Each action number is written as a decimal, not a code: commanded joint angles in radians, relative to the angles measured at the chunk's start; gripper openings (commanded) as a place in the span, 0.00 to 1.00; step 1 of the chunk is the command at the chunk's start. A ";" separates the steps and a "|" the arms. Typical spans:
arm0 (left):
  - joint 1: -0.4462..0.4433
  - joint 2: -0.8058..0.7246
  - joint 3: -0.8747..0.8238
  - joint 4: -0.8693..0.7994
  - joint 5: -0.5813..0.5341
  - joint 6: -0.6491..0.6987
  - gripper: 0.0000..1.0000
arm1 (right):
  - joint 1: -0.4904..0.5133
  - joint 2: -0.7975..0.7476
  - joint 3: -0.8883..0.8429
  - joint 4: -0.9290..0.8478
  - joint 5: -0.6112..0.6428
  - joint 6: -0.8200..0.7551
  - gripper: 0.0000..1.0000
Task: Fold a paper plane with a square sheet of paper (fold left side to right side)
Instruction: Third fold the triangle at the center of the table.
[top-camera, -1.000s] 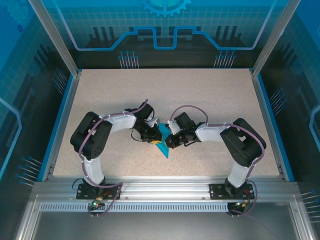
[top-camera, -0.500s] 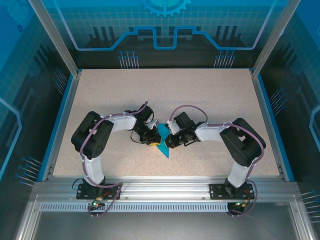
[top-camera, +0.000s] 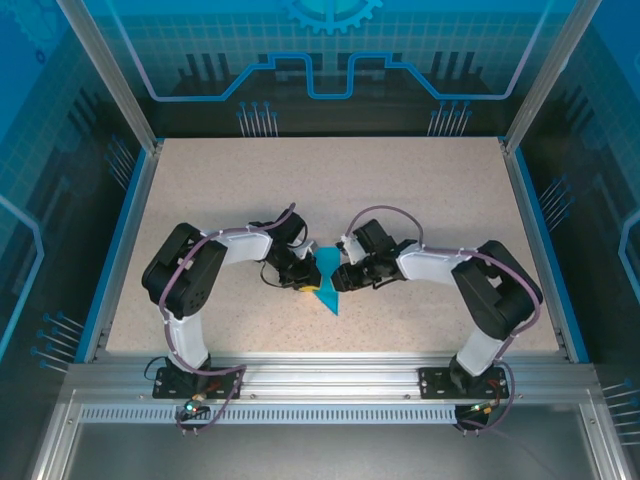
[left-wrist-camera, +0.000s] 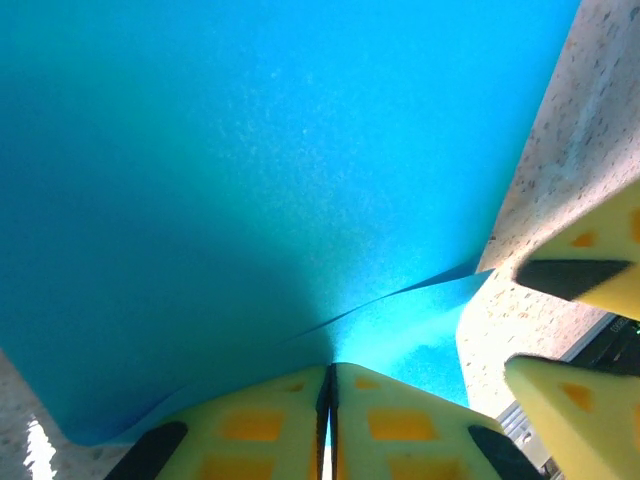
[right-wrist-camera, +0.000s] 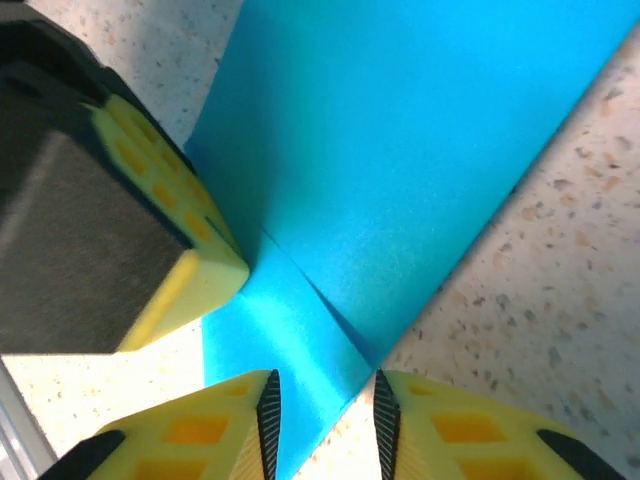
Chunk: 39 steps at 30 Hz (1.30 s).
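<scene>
A speckled beige table (top-camera: 400, 200) is seen from above inside a blue-lit enclosure, with two black and white robot arms reaching in from the near edge. Their tips meet near the middle of the table, a little toward the near side, over a small teal-blue paper plane (top-camera: 326, 292). The paper lies on the tabletop as a narrow kite shape with its sharp tip pointing toward the arm bases. The left gripper (top-camera: 303, 283) sits at the paper's left edge and the right gripper (top-camera: 339, 279) at its right edge, the two close together with the paper between them. In the left wrist view the left arm's yellow fingers (left-wrist-camera: 260, 430) are pressed together, with only a thin seam between them, and a layer of the teal paper runs into that seam, so the paper is pinched there; a crease line crosses the sheet just above them. In the right wrist view the right arm's yellow fingers (right-wrist-camera: 200, 440) stand apart, released, with a folded corner of the paper lying in the gap between them, gripped by neither.
</scene>
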 joint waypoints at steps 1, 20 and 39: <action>-0.010 0.055 -0.058 -0.058 -0.110 0.007 0.13 | -0.009 -0.089 0.010 -0.118 0.015 0.027 0.33; -0.019 0.054 -0.042 -0.065 -0.120 0.013 0.13 | 0.151 0.059 0.107 -0.096 -0.035 0.335 0.02; -0.020 0.068 -0.031 -0.071 -0.122 0.019 0.13 | 0.161 0.120 0.139 -0.210 0.011 0.305 0.02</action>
